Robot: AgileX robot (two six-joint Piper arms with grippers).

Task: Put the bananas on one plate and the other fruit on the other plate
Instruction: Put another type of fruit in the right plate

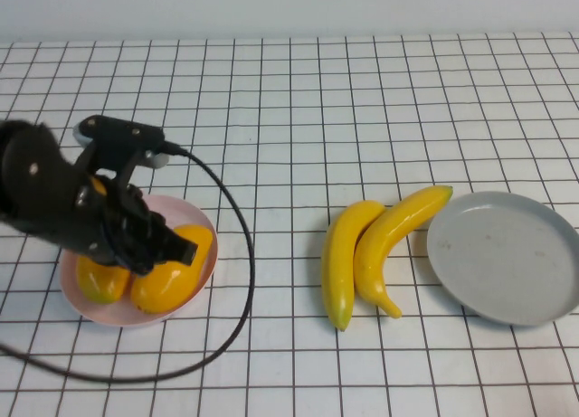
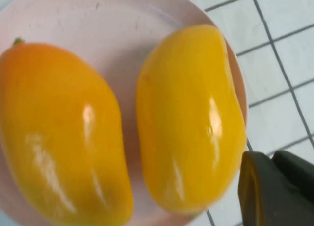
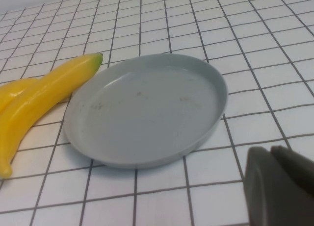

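Both orange fruits on pink plate beneath left gripper.

Desk: covered edge to edge by a white surface ruled with thin dark lines into a regular square grid; fills nearly the whole high view.
Grid: lines straight and evenly spaced, squares shrinking toward the far edge.
Wall: plain, pale grey-white strip beyond the far edge of the desk, bare and unmarked.
Far edge: runs almost level across the top of the high view, meeting the wall directly.
Light: bright, even, from above; soft short shadows on the white surface, glossy highlights.
Floor, windows: not in view.
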